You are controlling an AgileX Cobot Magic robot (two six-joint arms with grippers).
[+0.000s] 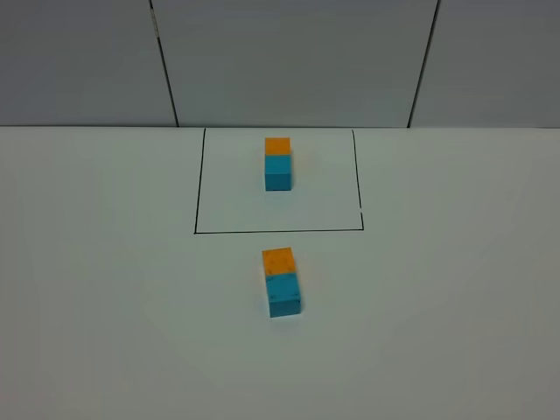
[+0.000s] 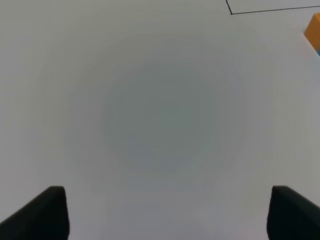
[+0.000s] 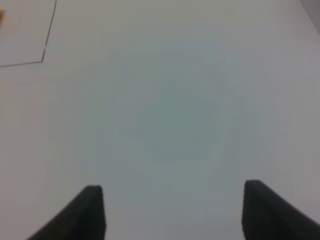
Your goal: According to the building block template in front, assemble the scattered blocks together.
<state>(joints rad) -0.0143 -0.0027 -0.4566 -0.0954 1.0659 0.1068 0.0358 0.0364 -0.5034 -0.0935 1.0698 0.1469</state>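
With both my left gripper (image 2: 165, 212) and right gripper (image 3: 172, 210) spread wide and empty over bare table (image 1: 455, 289), the orange cube (image 1: 278, 260) and teal cube (image 1: 283, 295) touch just near of the template (image 1: 278, 164), matching it; I judge only a final check remains.

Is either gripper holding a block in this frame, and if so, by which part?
Nothing is held. The left gripper and right gripper are both open over bare table, and the orange cube and teal cube sit joined outside the frame.
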